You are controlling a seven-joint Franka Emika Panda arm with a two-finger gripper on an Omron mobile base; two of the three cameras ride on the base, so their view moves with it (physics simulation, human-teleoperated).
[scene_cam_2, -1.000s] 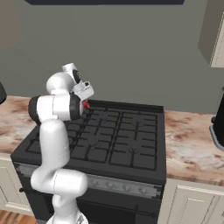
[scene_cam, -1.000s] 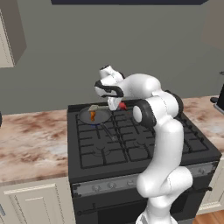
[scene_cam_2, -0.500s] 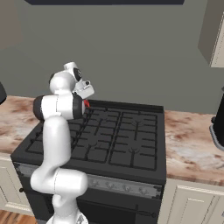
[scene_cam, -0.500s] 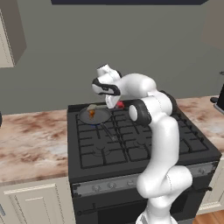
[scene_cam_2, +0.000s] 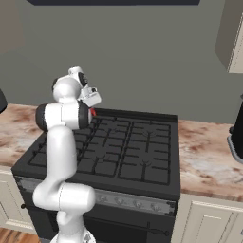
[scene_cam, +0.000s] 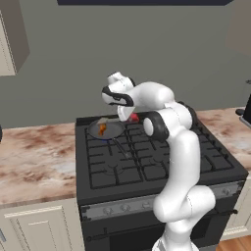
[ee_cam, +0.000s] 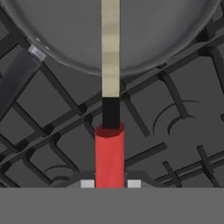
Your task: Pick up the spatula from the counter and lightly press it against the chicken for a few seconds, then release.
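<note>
My gripper is shut on the red handle of the spatula. The spatula's beige blade reaches out over the grey pan. In the left base view the gripper hangs over the stove's back left burner, just right of the pan. An orange piece of chicken lies in the pan, under the blade's far end. Whether the blade touches it I cannot tell. From the right base view the gripper and a sliver of red handle peek out behind my upper arm.
The pan's dark handle points toward the stove's front. The black stove has marble counters to its left and right. A dark appliance stands on the right counter. A wall lies behind the stove.
The hand has shifted a little toward the pan with the spatula still in its grip. The pan has not moved, but the chicken has shifted and turned a little.
</note>
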